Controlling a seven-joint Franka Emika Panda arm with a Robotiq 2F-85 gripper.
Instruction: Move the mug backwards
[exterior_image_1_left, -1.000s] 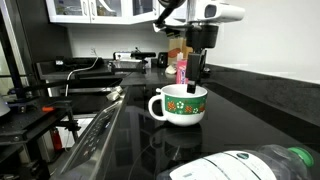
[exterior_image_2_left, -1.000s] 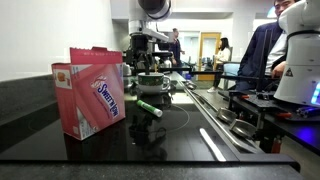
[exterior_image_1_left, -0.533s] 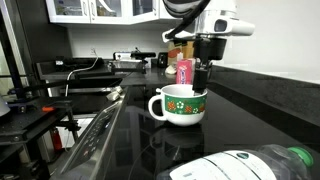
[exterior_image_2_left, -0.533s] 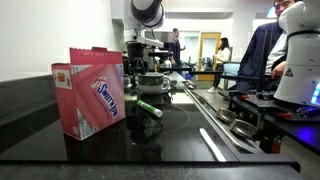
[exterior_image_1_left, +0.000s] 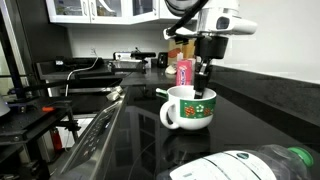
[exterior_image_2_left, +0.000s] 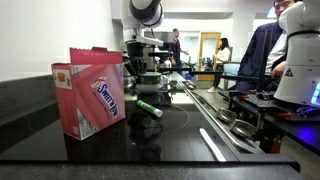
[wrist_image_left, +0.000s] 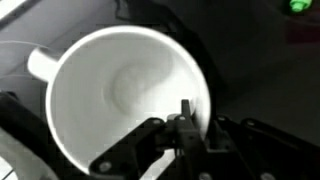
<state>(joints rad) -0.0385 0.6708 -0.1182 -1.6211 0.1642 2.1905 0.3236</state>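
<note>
The mug (exterior_image_1_left: 192, 108) is white with a green flowered band and stands on the black counter, its handle (exterior_image_1_left: 168, 118) pointing toward the stove side. My gripper (exterior_image_1_left: 203, 90) comes down from above, shut on the mug's rim, one finger inside the bowl and one outside. In the wrist view the mug (wrist_image_left: 120, 95) is empty, its handle (wrist_image_left: 40, 62) at the upper left, and the gripper (wrist_image_left: 192, 118) pinches the right part of the rim. The mug (exterior_image_2_left: 150, 83) is far back in an exterior view, to the right of the pink box.
A slim pink container (exterior_image_1_left: 183, 70) stands just behind the mug. A pink sweetener box (exterior_image_2_left: 92, 92) and a small green object (exterior_image_2_left: 148, 108) sit on the counter. A plastic bottle with a green cap (exterior_image_1_left: 262, 163) lies close to the camera. A stove (exterior_image_1_left: 70, 130) borders the counter.
The jaws have gone from wide open to shut on the mug's rim. The mug has shifted slightly toward the camera and to the right in an exterior view.
</note>
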